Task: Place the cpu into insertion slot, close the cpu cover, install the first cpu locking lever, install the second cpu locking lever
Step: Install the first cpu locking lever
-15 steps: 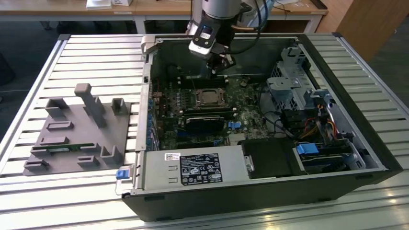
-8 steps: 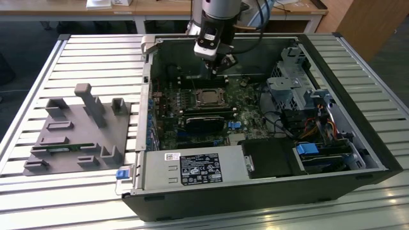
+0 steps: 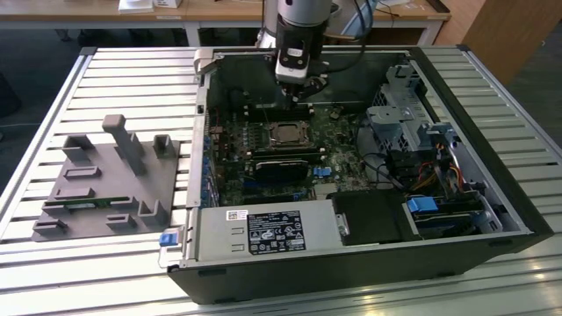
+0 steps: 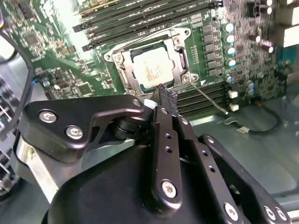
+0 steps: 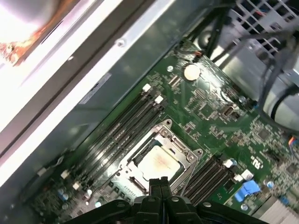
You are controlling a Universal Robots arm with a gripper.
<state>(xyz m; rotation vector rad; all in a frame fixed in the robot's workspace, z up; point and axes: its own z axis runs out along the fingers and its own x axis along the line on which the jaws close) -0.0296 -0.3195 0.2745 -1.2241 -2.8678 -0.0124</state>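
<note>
Slatted metal table point(image 3: 131, 72); wooden desk point(image 3: 220, 10) behind; floor point(image 3: 44, 41) probably dark carpet.

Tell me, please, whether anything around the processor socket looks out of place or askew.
One thing stands out. A thin metal lever juts out slantwise from the socket's corner, across the memory slots, instead of lying along the frame. The cpu lies flat and square under the cpu cover, and nothing looks damaged.

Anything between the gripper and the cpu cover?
Nothing visible. The gripper hangs near the cpu cover, which lies around the cpu. A thin lever rod sticks out beside it, to one side of the gap.
</note>
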